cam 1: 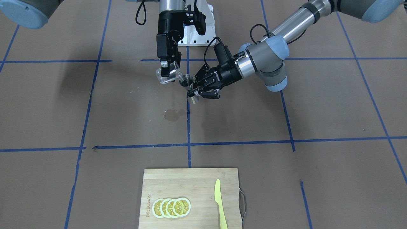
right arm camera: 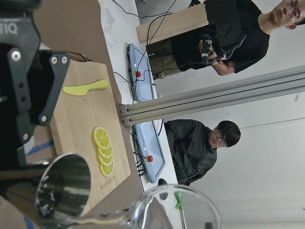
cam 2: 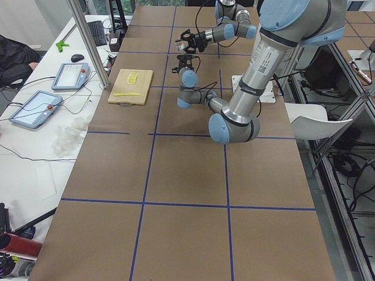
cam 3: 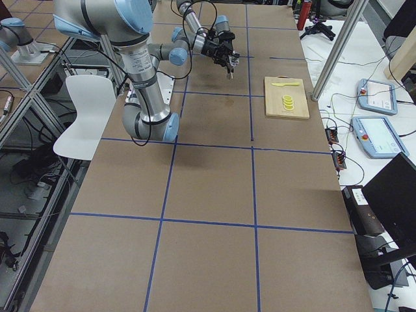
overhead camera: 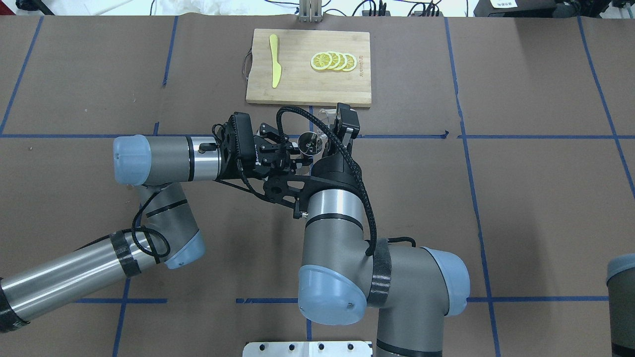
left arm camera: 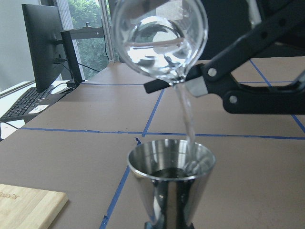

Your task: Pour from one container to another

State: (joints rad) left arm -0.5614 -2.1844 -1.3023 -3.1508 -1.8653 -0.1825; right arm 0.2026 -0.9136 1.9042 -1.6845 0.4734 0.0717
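- Your left wrist view shows the stream [left arm camera: 187, 112] falling from the tilted glass cup [left arm camera: 158, 38] into the jigger [left arm camera: 171, 179]; the front view adds a wet patch [cam 1: 173, 115] on the desk [cam 1: 286, 178] nearby.
- The right hand [cam 1: 166, 68] is clamped on the glass cup; the left hand [cam 1: 194, 93] grips the upright jigger at its waist, both held above the desk.

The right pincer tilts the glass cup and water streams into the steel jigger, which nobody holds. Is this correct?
One mistake: the left pincer grips the steel jigger, seen in the front-facing view. The right pincer does tilt the glass cup.
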